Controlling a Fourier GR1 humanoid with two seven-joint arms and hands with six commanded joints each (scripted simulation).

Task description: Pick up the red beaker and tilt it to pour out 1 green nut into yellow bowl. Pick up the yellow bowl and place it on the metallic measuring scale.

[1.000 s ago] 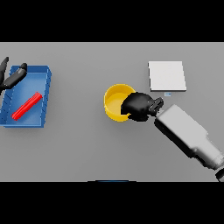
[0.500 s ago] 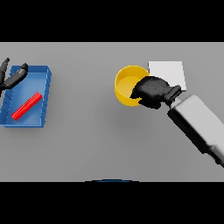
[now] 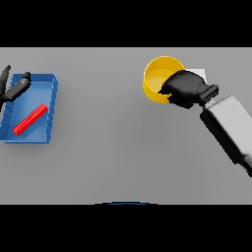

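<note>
Right hand (image 3: 186, 87) curling round the near rim of the bowl (image 3: 160, 78), gripping it from the right side and holding it tipped toward the camera, seemingly lifted off the table (image 3: 113, 147). Bowl hanging just left of the scale (image 3: 199, 73), partly hidden behind the hand, likely on the way there. Beaker (image 3: 29, 119) lying flat in the tray (image 3: 49, 115). Left hand (image 3: 14, 87) resting idle at the tray's far corner, fingers loosely spread, holding nothing.
</note>
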